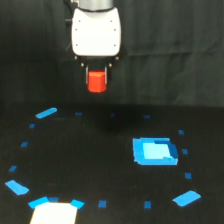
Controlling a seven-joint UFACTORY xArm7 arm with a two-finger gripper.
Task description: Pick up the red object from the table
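Black table [100, 165] with blue tape bits sat below while the gripper [97, 80], upper middle of frame, clamped the red object [97, 81] well clear of it, so the lift looked done; next just needed holding steady.
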